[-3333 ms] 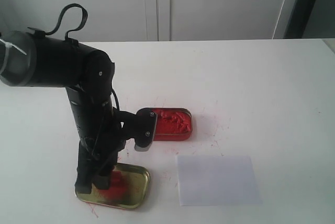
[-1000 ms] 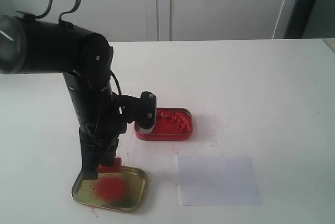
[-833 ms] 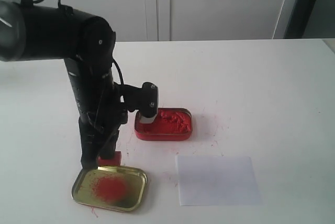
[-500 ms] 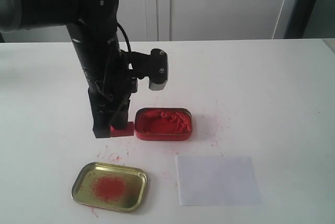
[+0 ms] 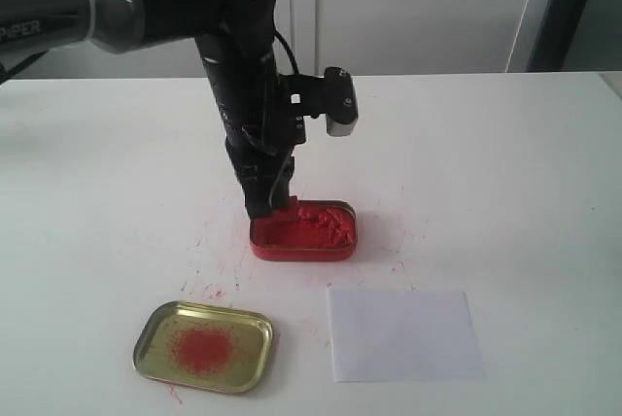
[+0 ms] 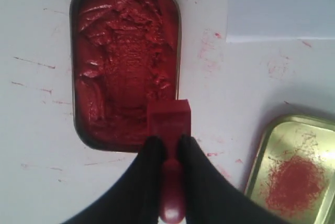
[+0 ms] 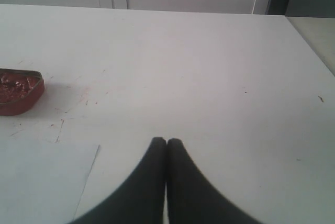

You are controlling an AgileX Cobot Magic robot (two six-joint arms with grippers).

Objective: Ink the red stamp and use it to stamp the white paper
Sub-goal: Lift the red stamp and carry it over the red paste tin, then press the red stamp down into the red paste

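Observation:
My left gripper (image 6: 168,145) is shut on the red stamp (image 6: 168,122), its fingers pinching the knob handle. The stamp's square base hangs over the near-left corner of the red tin of ink paste (image 6: 125,59). In the exterior view the left gripper (image 5: 267,207) points down at the tin's (image 5: 311,231) left end, and only a sliver of the stamp (image 5: 286,204) shows there. The white paper (image 5: 403,333) lies flat to the tin's front right, with no imprint visible. My right gripper (image 7: 167,143) is shut on nothing, above bare table beside the paper (image 7: 39,182).
The gold tin lid (image 5: 204,345), smeared with red, lies at the front left. Red ink specks mark the white table (image 5: 486,173) around the tin and lid. A pale wall of cabinet panels rises behind the table's far edge.
My left arm lifted the stamp off the gold lid and carried it back and to the right, to the left end of the red ink tin. The right gripper shows no earlier view.

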